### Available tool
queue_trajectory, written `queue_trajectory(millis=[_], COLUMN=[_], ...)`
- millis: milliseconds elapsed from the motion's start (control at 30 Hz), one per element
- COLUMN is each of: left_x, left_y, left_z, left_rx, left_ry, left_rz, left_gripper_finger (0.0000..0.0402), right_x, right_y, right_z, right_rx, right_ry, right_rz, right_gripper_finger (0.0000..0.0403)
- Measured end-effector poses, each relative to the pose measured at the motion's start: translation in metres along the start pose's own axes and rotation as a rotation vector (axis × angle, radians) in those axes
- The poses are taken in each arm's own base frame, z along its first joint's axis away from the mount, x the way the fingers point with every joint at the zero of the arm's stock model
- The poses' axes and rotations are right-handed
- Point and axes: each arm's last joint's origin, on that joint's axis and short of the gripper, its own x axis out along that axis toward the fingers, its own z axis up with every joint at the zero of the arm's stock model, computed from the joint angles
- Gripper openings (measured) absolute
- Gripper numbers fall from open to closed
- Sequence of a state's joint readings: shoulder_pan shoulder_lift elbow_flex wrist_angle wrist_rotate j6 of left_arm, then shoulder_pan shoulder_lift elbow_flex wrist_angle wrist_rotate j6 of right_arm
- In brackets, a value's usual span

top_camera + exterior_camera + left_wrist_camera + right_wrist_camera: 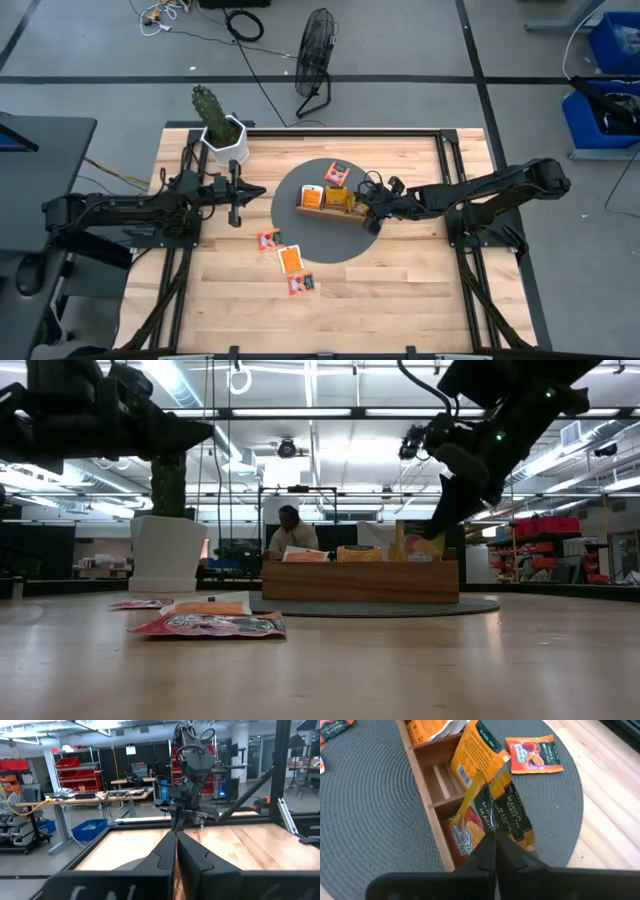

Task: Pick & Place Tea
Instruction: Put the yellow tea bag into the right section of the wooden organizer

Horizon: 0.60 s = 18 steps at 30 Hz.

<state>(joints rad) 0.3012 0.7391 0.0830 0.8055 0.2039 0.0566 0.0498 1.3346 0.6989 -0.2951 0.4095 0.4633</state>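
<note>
Three tea sachets (pixel 289 259) lie loose on the table (pixel 400 270); others stand in the wooden tray (pixel 318 211). Right gripper (pixel 493 836) pinches one sachet (pixel 506 815) over the tray. Left gripper (pixel 258 192) closed, empty, near the plant pot (pixel 226 142).

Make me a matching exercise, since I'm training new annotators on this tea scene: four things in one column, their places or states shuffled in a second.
Things:
1. brown wooden compartment tray
2. white pot with a green cactus
3. right gripper
4. three orange tea sachets

Places or states:
A. lying on the bare wooden table
B. shut on an orange tea sachet over the tray
C. on the round grey woven mat
D. near the table's far left corner

Pairs: 1-C, 2-D, 3-B, 4-A
</note>
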Motion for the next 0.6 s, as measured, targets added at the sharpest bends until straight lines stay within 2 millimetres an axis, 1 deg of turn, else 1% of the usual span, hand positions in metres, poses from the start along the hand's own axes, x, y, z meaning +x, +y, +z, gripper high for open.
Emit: queue_trajectory(millis=[400,600], left_x=[0.0,0.0], left_y=[0.0,0.0], left_z=[-0.004,-0.005], left_rx=[-0.009,-0.011], left_ry=[0.036,0.047], left_rz=[-0.002,0.001], left_gripper_finger=[0.0018,0.0018], right_x=[0.01,0.01], right_y=[-0.003,-0.002], right_z=[-0.018,-0.016], right_rx=[0.029,0.019], right_ry=[-0.009,-0.029], right_rz=[0.03,0.052], right_gripper_finger=[0.0,0.0004])
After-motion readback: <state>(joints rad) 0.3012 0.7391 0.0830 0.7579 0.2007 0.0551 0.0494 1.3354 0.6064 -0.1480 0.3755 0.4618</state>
